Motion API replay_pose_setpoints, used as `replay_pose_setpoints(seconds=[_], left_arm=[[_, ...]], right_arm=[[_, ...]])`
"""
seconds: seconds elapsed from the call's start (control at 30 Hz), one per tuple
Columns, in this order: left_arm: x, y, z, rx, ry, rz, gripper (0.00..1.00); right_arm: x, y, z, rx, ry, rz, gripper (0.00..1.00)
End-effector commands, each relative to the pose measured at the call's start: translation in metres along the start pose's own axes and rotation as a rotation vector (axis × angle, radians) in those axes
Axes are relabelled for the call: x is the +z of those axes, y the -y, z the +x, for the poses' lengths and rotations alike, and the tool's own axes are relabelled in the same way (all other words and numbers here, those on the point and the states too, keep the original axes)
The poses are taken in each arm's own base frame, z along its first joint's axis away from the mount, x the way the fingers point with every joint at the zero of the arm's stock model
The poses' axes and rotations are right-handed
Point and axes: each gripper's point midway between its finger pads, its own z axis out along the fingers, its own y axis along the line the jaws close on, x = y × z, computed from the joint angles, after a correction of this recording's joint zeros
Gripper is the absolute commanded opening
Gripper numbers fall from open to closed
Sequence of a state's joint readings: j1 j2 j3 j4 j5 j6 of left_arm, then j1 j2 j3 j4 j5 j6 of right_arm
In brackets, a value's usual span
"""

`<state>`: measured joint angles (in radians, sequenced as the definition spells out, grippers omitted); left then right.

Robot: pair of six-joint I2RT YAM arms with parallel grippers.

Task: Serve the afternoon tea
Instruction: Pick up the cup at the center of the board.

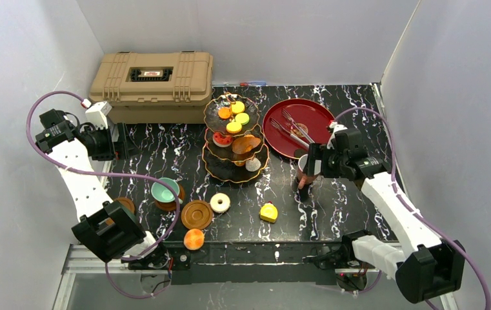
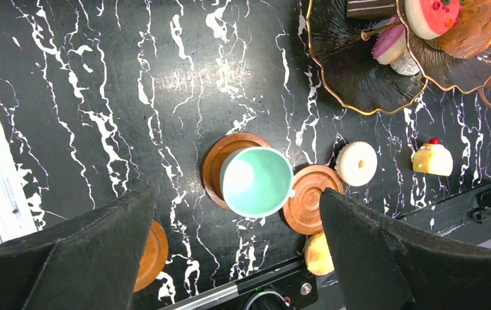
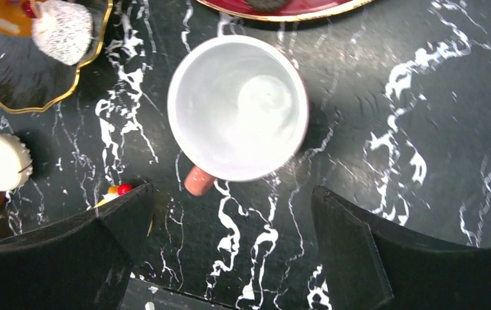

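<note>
The dark three-tier stand [image 1: 236, 139] with gold rims holds several sweets at mid table. A teal cup [image 2: 257, 181] sits on a brown saucer [image 2: 220, 158], beside an empty saucer [image 2: 310, 197]. A white donut [image 2: 357, 163], a yellow cake [image 2: 432, 159] and an orange macaron [image 2: 319, 253] lie on the table. My left gripper [image 2: 236, 252] hangs open high over the table's left, holding nothing. My right gripper [image 3: 230, 252] is open just above and near of a pink cup [image 3: 237, 106] with a white inside, not touching it.
A big tan case [image 1: 152, 77] stands at the back left. A red plate [image 1: 297, 119] with forks lies behind the pink cup. A third saucer [image 1: 125, 205] sits near the left arm's base. The table's front edge runs just below the macaron.
</note>
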<state>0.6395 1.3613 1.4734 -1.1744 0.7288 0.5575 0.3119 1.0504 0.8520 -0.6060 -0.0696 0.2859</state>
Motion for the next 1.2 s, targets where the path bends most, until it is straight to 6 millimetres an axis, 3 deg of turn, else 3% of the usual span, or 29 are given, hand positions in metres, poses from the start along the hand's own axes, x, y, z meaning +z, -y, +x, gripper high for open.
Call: replay_pose_setpoints(seconds=[0.0,0.07,0.2,0.47,0.8,0.97,1.07,1.17], left_arm=[[-0.01,0.007,-0.005,0.033,0.031,-0.011,0.98],[-0.009,0.007,-0.005,0.034,0.03,-0.008,0.98],[-0.008,0.009,-0.005,0.022,0.034,0.007,0.98],[-0.009,0.008,-0.005,0.024,0.034,-0.004,0.98],[-0.012,0.009,-0.006,0.031,0.038,-0.014,0.98],[-0.012,0.008,-0.006,0.034,0.035,-0.019,0.98],[-0.014,0.008,-0.007,0.042,0.039,-0.027,0.98],[-0.015,0.007,-0.008,0.049,0.038,-0.035,0.98]], right_arm=[[-0.02,0.023,0.012,0.081,0.023,0.147,0.97],[-0.029,0.025,0.015,0.111,0.034,0.192,0.96],[-0.032,0.006,0.017,0.184,0.054,0.178,0.94],[-0.015,-0.025,0.029,0.147,0.098,0.297,0.85],[0.021,-0.015,0.018,0.105,0.185,0.412,0.75],[0.04,-0.017,0.024,0.115,0.177,0.417,0.62],[0.044,-0.01,0.029,0.112,0.17,0.46,0.52],[0.043,-0.003,0.034,0.098,0.17,0.494,0.5]])
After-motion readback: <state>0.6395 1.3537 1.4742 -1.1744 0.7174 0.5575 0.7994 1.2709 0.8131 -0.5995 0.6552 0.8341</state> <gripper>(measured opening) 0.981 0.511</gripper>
